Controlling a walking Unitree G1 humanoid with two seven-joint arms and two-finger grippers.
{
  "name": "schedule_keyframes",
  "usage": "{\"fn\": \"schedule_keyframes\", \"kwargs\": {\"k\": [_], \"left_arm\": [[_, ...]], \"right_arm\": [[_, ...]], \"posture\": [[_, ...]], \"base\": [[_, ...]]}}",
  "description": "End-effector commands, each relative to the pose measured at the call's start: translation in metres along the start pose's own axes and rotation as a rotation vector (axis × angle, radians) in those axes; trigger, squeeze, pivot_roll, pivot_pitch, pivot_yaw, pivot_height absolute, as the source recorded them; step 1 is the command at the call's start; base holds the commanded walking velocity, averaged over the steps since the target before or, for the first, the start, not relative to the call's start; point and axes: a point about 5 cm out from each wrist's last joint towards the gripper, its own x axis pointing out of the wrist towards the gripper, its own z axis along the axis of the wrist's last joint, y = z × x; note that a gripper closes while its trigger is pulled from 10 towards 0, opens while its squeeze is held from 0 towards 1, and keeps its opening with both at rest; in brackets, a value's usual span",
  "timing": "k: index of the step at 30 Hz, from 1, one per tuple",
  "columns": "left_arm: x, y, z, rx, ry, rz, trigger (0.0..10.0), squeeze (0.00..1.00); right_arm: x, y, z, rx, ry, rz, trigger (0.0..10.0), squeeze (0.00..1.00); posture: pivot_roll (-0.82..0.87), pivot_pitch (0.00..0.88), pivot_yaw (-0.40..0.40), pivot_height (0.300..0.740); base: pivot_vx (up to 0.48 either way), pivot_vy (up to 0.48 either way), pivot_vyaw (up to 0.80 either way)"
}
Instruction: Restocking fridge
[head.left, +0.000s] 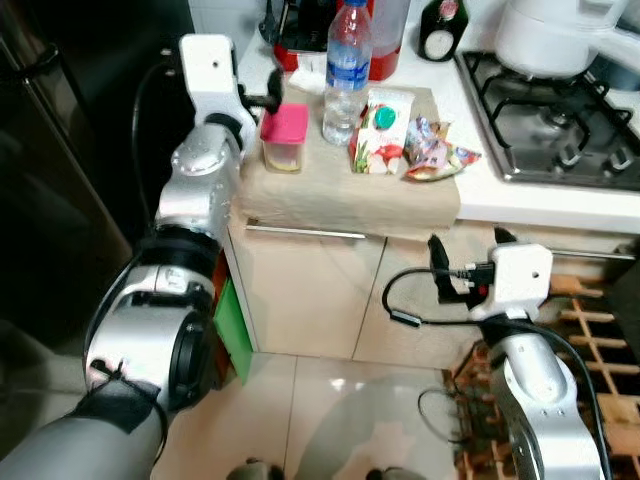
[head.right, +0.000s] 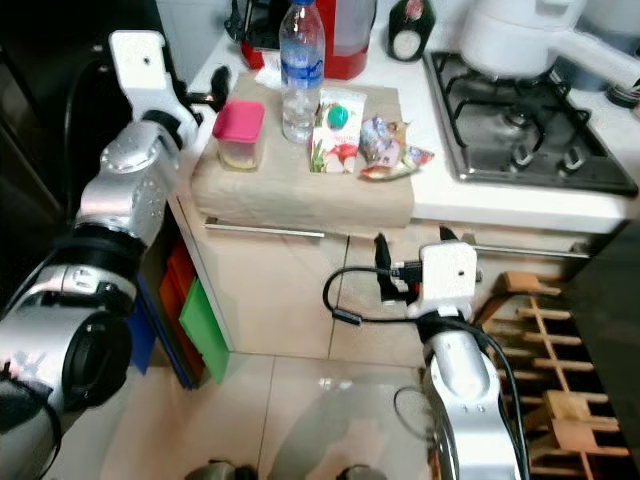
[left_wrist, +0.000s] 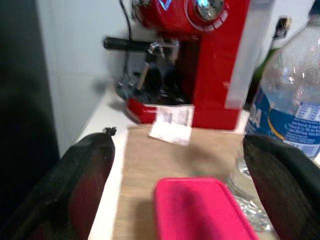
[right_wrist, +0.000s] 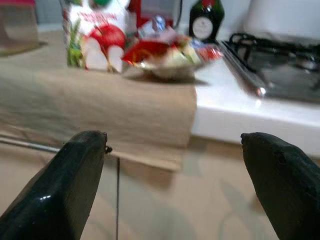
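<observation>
Silver left arm raised, left pincer (left_wrist: 175, 190) spread above pink-lidded container (head.left: 284, 137), right pincer (right_wrist: 175, 185) spread below counter (head.left: 540, 205)

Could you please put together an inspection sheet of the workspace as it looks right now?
Surface: white counter with a beige cloth draped over its front edge.
Job's things: on the cloth, a pink-lidded container, a water bottle, a juice carton and a snack packet.
Clutter: red coffee machine, dark bottle, white pot on the gas hob.
Grippers: left gripper open, fingers above the container; right gripper open, below the counter edge.
Cables: black cable looped by the right wrist.
Surroundings: cabinet doors, wooden rack, tiled floor.
</observation>
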Motion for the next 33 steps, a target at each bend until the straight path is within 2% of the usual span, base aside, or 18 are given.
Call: {"fn": "schedule_keyframes", "kwargs": {"k": [1, 5, 10, 16, 20, 21, 24, 32, 33], "left_arm": [[0.001, 0.0, -0.003, -0.012, 0.026, 0.011, 10.0, 0.0], [0.004, -0.003, -0.007, -0.068, 0.061, 0.013, 10.0, 0.0], [0.005, -0.011, -0.008, -0.065, 0.069, -0.005, 10.0, 0.0], [0.004, -0.015, -0.019, -0.039, 0.132, -0.002, 10.0, 0.0], [0.003, -0.013, -0.025, -0.023, 0.172, 0.024, 10.0, 0.0], [0.002, -0.01, -0.027, 0.002, 0.187, 0.051, 10.0, 0.0], [0.003, -0.008, -0.025, 0.07, 0.166, 0.082, 10.0, 0.0], [0.001, -0.008, -0.032, 0.089, 0.196, 0.088, 10.0, 0.0], [0.0, -0.008, -0.033, 0.085, 0.195, 0.091, 5.1, 0.0]], "right_arm": [[-0.004, -0.002, 0.004, -0.008, 0.001, -0.017, 10.0, 0.0], [-0.015, -0.001, 0.004, -0.009, 0.029, -0.026, 10.0, 0.0], [-0.018, 0.003, 0.004, -0.003, 0.045, -0.024, 10.0, 0.0], [-0.02, 0.007, 0.004, 0.005, 0.063, -0.014, 10.0, 0.0], [-0.019, 0.009, 0.004, 0.007, 0.069, -0.006, 10.0, 0.0], [-0.019, 0.01, 0.003, 0.008, 0.073, -0.002, 10.0, 0.0], [-0.018, 0.011, 0.002, 0.01, 0.079, 0.001, 10.0, 0.0], [-0.016, 0.011, 0.0, 0.009, 0.09, 0.008, 10.0, 0.0], [-0.016, 0.011, 0.0, 0.009, 0.09, 0.008, 10.0, 0.0]], "posture": [[-0.22, 0.18, 0.07, 0.74], [-0.22, 0.199, 0.081, 0.74], [-0.21, 0.207, 0.086, 0.74], [-0.2, 0.21, 0.084, 0.74], [-0.2, 0.21, 0.084, 0.74], [-0.19, 0.206, 0.084, 0.74], [-0.19, 0.204, 0.083, 0.74], [-0.19, 0.193, 0.08, 0.74], [-0.19, 0.19, 0.079, 0.74]], "base": [[0.0, 0.0, 0.0], [0.0, 0.0, 0.0], [0.0, 0.0, 0.0], [0.0, 0.0, 0.0], [0.0, 0.0, 0.0], [0.0, 0.0, 0.0], [0.0, 0.0, 0.0], [0.0, 0.0, 0.0], [0.0, 0.0, 0.0]]}}
